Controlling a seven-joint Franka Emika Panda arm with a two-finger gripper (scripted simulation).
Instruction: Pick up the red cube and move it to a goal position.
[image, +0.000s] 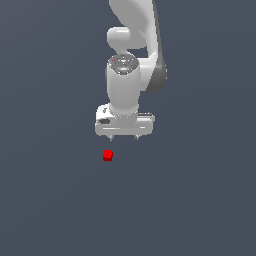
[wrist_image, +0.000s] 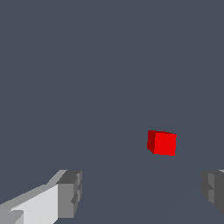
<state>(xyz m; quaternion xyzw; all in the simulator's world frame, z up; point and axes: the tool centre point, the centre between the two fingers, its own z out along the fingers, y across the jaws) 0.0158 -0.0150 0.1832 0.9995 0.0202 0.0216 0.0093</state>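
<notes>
Approach step. White robot gripper (image: 123, 137) above plain grey floor (image: 45, 200), jaws spread, empty. Tiny bright red cube (image: 107, 155) on floor, off-centre toward exterior view's left fingertip, untouched. Centre over cube, align with faces, then descend.

White arm hangs from top center; gripper (image: 123, 137) at mid-frame, fingers apart, red cube (image: 107, 155) just below-left, untouched.

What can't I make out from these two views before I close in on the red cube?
- Goal position: no marker shows in either view.
- Tool fingers: tiny in the exterior view; cut off by the frame edges in the wrist view.
- Red cube height and clearance below the tool: uniform grey background, no shadow.
</notes>
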